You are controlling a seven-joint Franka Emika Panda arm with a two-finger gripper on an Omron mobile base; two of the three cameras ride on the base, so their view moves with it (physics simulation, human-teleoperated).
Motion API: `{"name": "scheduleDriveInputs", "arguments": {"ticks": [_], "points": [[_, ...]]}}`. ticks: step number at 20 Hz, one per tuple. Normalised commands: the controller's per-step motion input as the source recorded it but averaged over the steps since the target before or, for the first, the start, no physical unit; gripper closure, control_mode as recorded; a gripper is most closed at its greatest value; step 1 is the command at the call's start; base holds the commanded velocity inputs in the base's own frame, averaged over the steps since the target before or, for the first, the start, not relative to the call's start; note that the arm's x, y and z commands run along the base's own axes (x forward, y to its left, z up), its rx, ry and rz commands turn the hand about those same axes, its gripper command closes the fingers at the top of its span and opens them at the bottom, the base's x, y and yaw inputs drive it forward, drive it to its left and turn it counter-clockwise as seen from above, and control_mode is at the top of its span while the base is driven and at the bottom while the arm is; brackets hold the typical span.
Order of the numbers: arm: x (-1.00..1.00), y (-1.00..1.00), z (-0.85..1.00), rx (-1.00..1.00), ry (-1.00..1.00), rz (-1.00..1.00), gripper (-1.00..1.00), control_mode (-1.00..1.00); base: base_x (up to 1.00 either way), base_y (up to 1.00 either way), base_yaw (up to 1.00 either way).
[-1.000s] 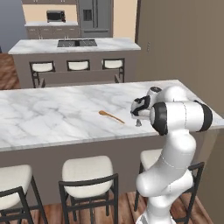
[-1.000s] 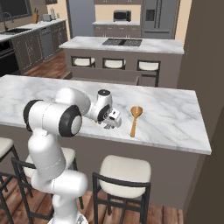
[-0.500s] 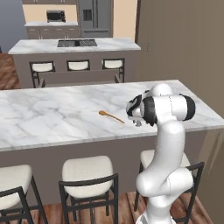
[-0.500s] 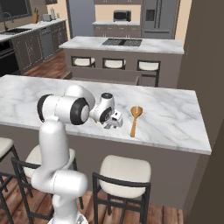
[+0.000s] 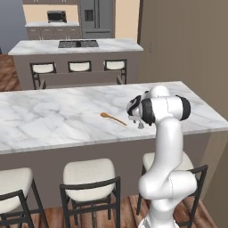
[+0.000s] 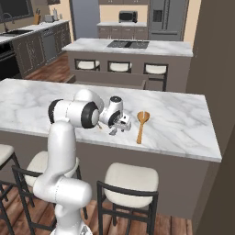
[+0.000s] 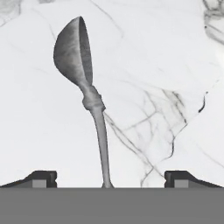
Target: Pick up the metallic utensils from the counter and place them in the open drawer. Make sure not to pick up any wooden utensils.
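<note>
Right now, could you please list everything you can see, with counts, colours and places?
Silver-grey spoon: one, on the counter, handle between the open fingers.
Wooden spoons: two, orange-brown; short thin one left of the gripper, broad-bowled one right of it.
Counter: one, white marble with grey veins.
Stools: cream seats, dark frames, along the counter's near side.
Island: one, marble top, behind.
Gripper: one, open, low over the counter.

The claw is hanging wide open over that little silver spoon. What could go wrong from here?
The silver spoon is very slim and lies flat on the marble counter, so the open gripper could close and slip off its handle. Wooden spoons lie close on either side, a thin one and a broad one; a sideways drift might nudge them.
</note>
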Motion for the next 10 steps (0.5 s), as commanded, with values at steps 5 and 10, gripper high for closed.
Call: {"name": "scheduleDriveInputs", "arguments": {"ticks": [5,10], "points": [[0.44,0.0,-0.27,0.0,0.06,0.03,-1.0,-1.0,0.0,0.0,0.0],[0.08,0.18,-0.41,-0.02,0.01,0.0,1.0,-1.0,0.0,0.0,0.0]]}}
